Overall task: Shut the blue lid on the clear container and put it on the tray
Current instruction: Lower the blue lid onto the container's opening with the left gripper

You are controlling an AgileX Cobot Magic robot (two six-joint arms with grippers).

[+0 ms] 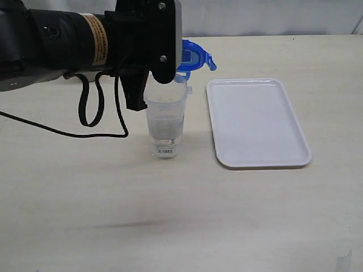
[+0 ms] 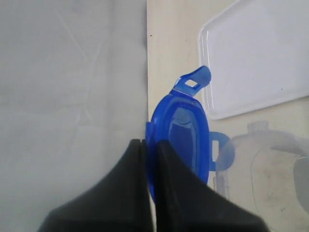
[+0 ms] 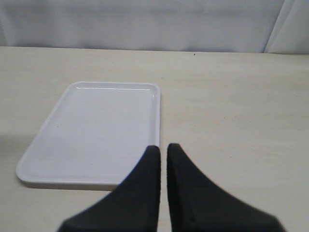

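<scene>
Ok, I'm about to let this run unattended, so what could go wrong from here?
1. The left gripper pinches the blue lid only at its edge, and the lid is tilted, not flat over the clear container. It may slip or seat crooked.
2. Nothing steadies the container on the table. The right gripper is shut near the tray, so an off-centre push could tip it.

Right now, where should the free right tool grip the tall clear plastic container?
Around the mid wall of the tall clear plastic container, coming level from the side of the flat white tray. It stands upright and widens upward, so a side pinch should hold. The left tool holds the round blue lid above its mouth, blocking the top.
</scene>
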